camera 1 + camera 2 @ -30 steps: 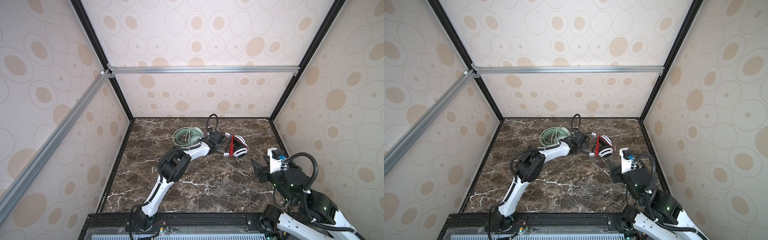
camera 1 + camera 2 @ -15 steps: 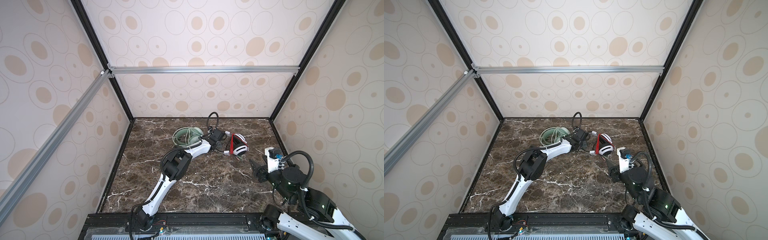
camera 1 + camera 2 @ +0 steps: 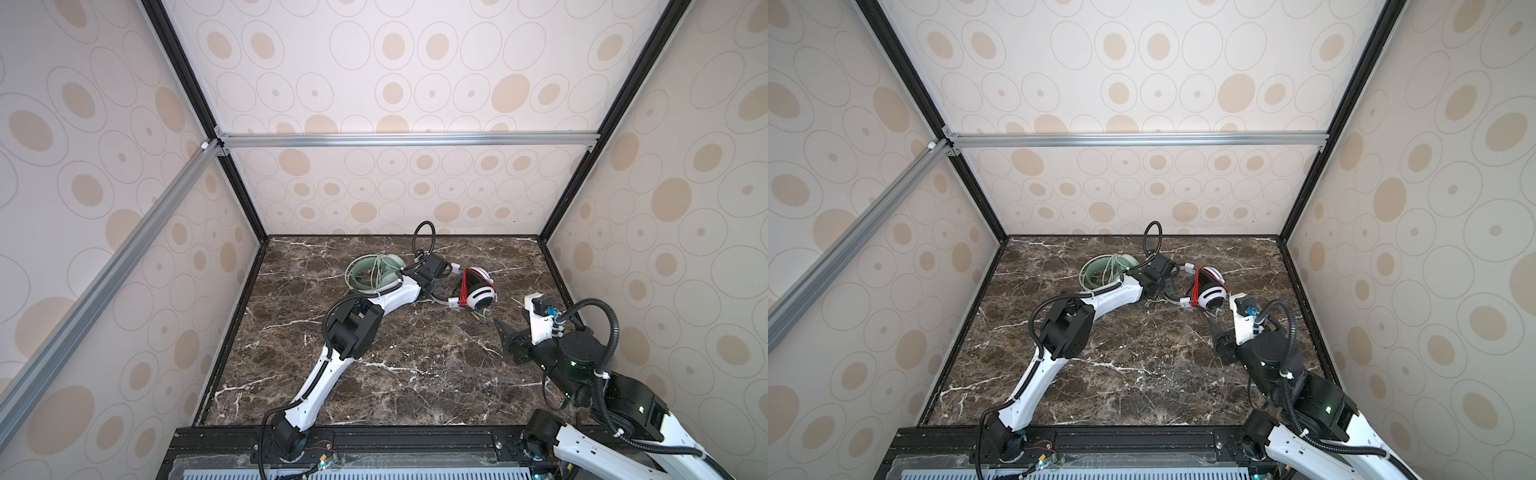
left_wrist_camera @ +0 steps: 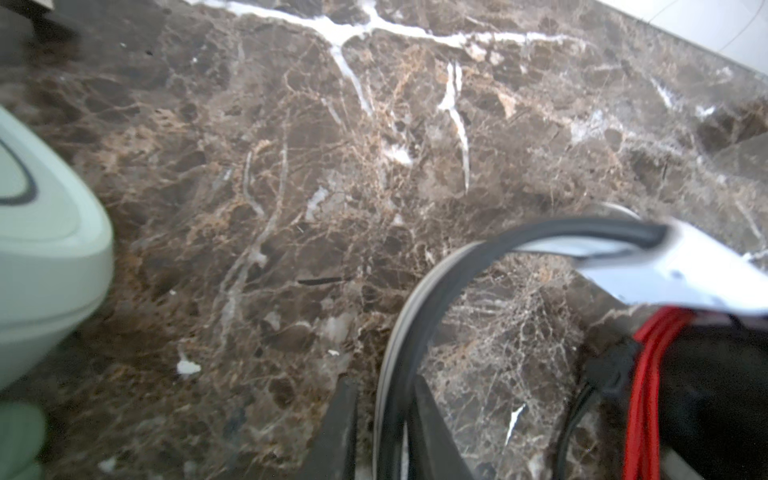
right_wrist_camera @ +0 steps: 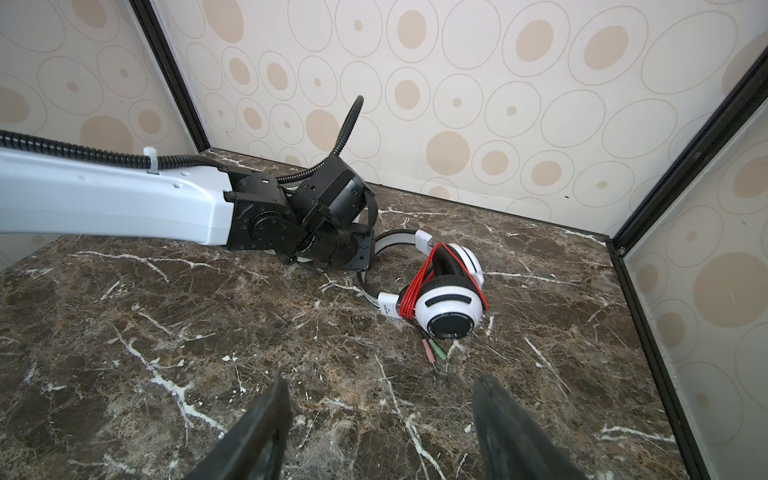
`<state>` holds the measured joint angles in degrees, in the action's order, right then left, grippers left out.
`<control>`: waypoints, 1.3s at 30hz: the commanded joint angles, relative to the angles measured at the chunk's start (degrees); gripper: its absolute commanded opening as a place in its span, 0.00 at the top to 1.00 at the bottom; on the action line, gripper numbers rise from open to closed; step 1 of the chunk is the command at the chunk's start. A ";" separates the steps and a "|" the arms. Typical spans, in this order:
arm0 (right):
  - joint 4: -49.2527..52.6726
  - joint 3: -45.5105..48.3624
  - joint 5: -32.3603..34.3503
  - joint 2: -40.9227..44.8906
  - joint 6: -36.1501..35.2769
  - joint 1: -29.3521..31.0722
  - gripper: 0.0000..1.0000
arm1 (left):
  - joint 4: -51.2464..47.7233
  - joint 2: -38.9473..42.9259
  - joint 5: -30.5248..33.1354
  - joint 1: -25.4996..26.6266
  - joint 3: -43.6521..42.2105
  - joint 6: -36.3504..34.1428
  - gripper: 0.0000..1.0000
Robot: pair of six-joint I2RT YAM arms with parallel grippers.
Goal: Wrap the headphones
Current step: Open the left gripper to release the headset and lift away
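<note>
The white-and-black headphones [image 3: 480,291] [image 3: 1210,295] [image 5: 449,307] lie on the marble floor at the back right. Their red cable [image 5: 415,291] is wound round the ear cups, and two plugs [image 5: 434,347] trail in front. My left gripper [image 4: 382,386] [image 3: 438,286] straddles their grey headband [image 4: 436,282], open a little, with a gap on one side. The mint-green headphones [image 3: 374,272] [image 3: 1106,270] [image 4: 41,249] lie just left of that wrist, cable coiled on them. My right gripper [image 5: 380,382] [image 3: 500,328] hangs open and empty, short of the plugs.
The marble floor [image 3: 415,374] is boxed in by patterned walls with black corner posts [image 3: 552,224]. The left arm's elbow [image 3: 351,328] stands mid-floor. The right arm's base [image 3: 623,411] is at the front right.
The left jaws have eased apart around the headband, which they clamped before. The right gripper has shifted slightly and stands a bit wider. The white headphones have barely moved.
</note>
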<state>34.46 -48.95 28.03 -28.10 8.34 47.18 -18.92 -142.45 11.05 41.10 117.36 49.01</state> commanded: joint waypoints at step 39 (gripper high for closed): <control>4.50 -1.63 13.20 -5.06 2.53 -0.45 0.00 | 4.60 48.33 -1.55 9.83 -30.89 -23.57 0.02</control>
<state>38.09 -48.99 39.44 -32.32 10.11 47.16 -15.07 -98.35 9.85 50.00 89.91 28.40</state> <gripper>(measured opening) 0.996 0.981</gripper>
